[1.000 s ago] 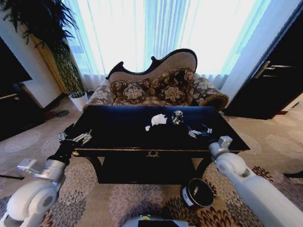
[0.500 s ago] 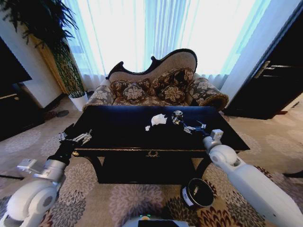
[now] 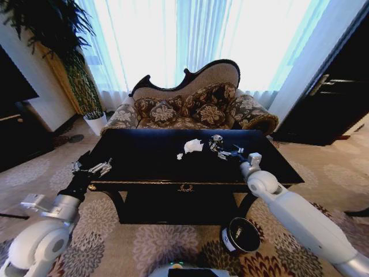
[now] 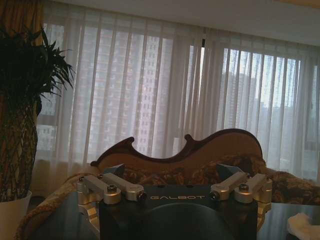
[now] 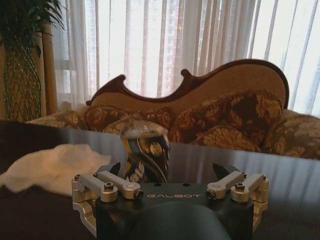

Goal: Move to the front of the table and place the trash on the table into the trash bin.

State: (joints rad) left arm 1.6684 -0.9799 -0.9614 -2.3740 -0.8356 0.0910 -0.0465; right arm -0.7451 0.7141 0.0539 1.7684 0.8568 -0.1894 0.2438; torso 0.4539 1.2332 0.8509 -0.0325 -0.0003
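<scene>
Sunlit curtains and a carved sofa (image 3: 190, 104) sit behind the table (image 3: 144, 158), its dark glossy top running right across the head view, and the robot is squared up at the front edge. Out over the tabletop goes the right gripper (image 3: 229, 153), fingers spread wide, nosing up to the upright dark and gold patterned cup; in the right wrist view that cup (image 5: 145, 152) stands just ahead of the open jaws and a touch off centre, not between the fingers yet. Lined up low like that, it looks set for a straight pinch on the trash. Just beside the cup lies the white tissue wad (image 3: 193, 146), with a tiny white scrap (image 3: 180, 156) close by it, both untouched. Over at the table's left front corner the left gripper (image 3: 101, 168) hangs idle, its fingers also apart, holding nothing. Down on the patterned carpet, below the right arm, the trash bin (image 3: 240, 235) waits mouth-up, handy for the drop. By my reading, nothing is binned so far.
</scene>
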